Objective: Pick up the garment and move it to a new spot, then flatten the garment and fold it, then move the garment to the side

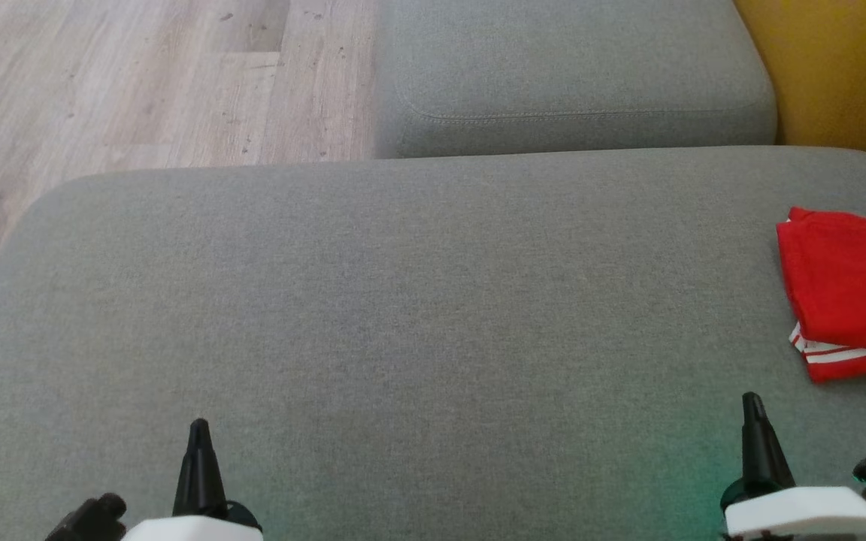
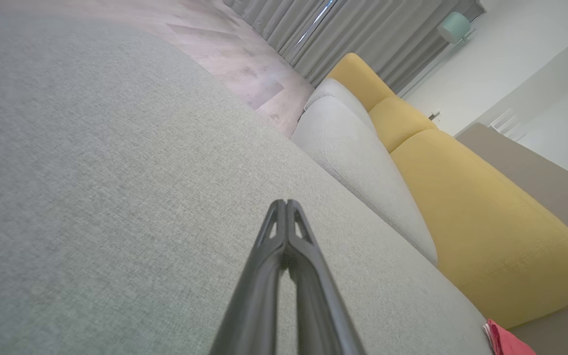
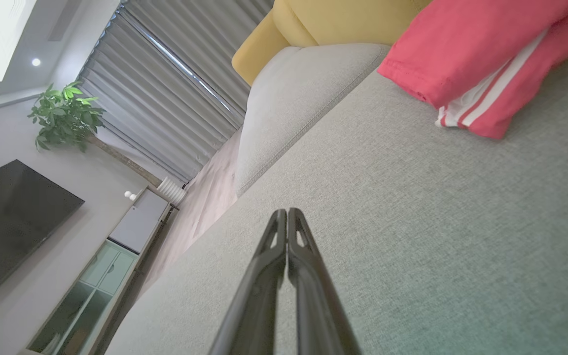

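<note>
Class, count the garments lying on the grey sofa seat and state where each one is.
1. The red garment, white-striped, lies folded at the right edge of the grey seat, beyond the right gripper. More may lie outside the frame.

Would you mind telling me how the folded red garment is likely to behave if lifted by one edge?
Probably floppy: the red garment lies in soft, rounded folds, so it would likely drape and unfold. It looks thin, so probably light. On the woven grey cushion, a push would likely bunch it.
</note>
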